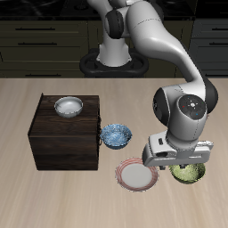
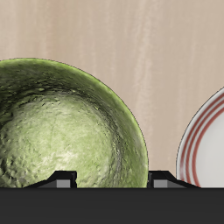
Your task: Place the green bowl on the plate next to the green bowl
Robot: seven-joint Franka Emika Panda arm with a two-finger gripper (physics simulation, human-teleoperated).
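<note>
The small round yellow-green bowl (image 1: pixel 188 173) with the mottled leafy inside (image 2: pixel 61 127) sits on the pale wood-grain table (image 1: pixel 53 191) near the front edge, just beside the round plate with the salmon-red rim (image 1: pixel 136 175) (image 2: pixel 206 144), apart from it. The gripper (image 1: pixel 183 162) hangs right over the bowl; can't tell if the jaws are open. Farther back there's a blue-patterned bowl (image 1: pixel 116 135), a dark wooden cabinet (image 1: pixel 62 147) carrying a plain white-grey bowl (image 1: pixel 69 107), and dark drawers (image 1: pixel 40 40) behind.
</note>
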